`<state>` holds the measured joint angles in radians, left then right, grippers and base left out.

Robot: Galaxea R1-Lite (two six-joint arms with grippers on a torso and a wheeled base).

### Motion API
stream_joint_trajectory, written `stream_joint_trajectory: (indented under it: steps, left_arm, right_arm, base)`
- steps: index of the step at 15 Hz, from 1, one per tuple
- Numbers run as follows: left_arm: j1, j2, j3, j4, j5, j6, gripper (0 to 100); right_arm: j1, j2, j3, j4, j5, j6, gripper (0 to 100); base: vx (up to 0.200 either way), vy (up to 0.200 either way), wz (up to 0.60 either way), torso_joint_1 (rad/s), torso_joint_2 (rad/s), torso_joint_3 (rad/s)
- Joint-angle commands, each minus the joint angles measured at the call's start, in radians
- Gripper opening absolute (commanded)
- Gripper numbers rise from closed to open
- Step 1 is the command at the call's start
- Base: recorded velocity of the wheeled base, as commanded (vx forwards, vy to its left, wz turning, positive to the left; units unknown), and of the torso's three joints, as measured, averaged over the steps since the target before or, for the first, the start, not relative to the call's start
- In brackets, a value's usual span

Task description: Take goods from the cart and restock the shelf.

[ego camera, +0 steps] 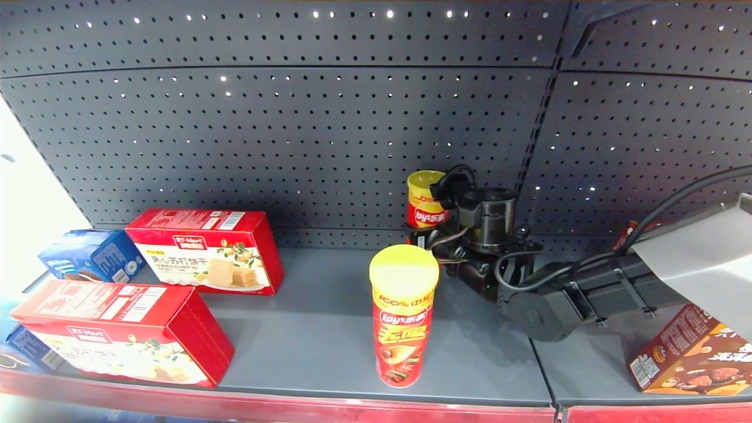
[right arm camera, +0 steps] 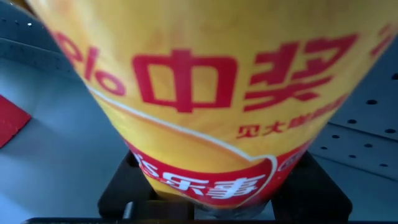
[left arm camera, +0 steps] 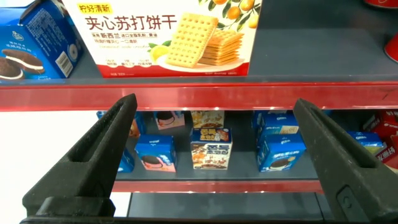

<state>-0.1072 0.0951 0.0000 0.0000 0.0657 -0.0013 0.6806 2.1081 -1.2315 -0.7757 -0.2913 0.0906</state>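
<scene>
Clamping the chip can in the right gripper, centre of the head view, upright, back of the shelf by the pegboard. Catching black fingers hugging its base in the right wrist view. Holding the left gripper wide open, facing the cracker box up top in the left wrist view, small boxes showing lower down.

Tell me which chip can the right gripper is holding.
The rear can by the pegboard, in the right gripper; the front can stands free near the shelf edge.
</scene>
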Motion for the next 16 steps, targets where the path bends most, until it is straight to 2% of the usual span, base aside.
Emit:
stream_joint_trajectory:
  steps: [1, 5, 6, 11, 16]
  left_arm:
    - [0.000, 0.002, 0.000, 0.000, 0.000, 0.000, 100]
    - [0.000, 0.002, 0.000, 0.000, 0.000, 0.000, 100]
    - [0.000, 0.002, 0.000, 0.000, 0.000, 0.000, 100]
    - [0.000, 0.002, 0.000, 0.000, 0.000, 0.000, 100]
    - [0.000, 0.002, 0.000, 0.000, 0.000, 0.000, 100]
  right_arm:
    - [0.007, 0.001, 0.000, 0.000, 0.000, 0.000, 0]
    - [0.017, 0.001, 0.003, 0.000, 0.000, 0.000, 0]
    - [0.017, 0.001, 0.003, 0.001, 0.000, 0.000, 100]
    - [0.019, -0.034, 0.043, 0.018, -0.002, -0.002, 100]
    - [0.005, -0.115, 0.201, 0.021, -0.002, -0.002, 100]
  base:
    - [0.000, 0.000, 0.00, 0.000, 0.00, 0.000]
    - [0.000, 0.000, 0.00, 0.000, 0.00, 0.000]
    - [0.000, 0.000, 0.00, 0.000, 0.00, 0.000]
    - [0.000, 0.000, 0.00, 0.000, 0.00, 0.000]
    - [0.000, 0.000, 0.00, 0.000, 0.00, 0.000]
